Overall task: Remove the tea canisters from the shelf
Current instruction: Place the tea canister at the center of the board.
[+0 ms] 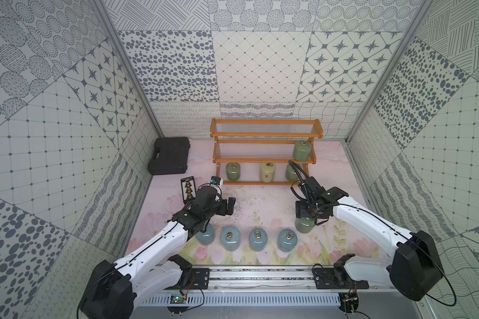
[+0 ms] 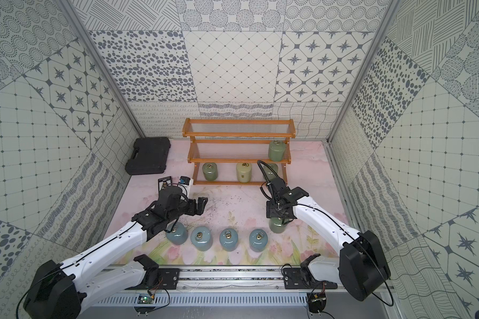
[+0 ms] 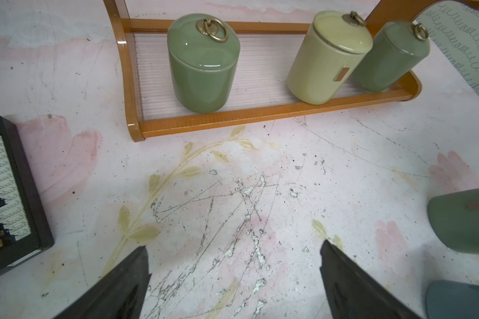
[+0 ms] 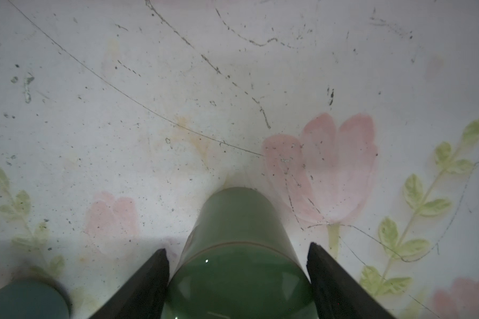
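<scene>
My left hand hangs spread and empty over the scratched, pink-flowered bench, boxed in by grey patterned tile walls. My right hand straddles a green canister standing on the bench; whether it grips or sits loose, I cannot tell. Three other green canisters and a cream canister stand on the shelf. Four blue canisters line the bench front.

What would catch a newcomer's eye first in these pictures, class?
A row of four light blue canisters stands on the flowered mat near the robot. Behind, the orange-brown shelf holds three green canisters and one cream canister. The right gripper straddles another green canister beside the blue row.
</scene>
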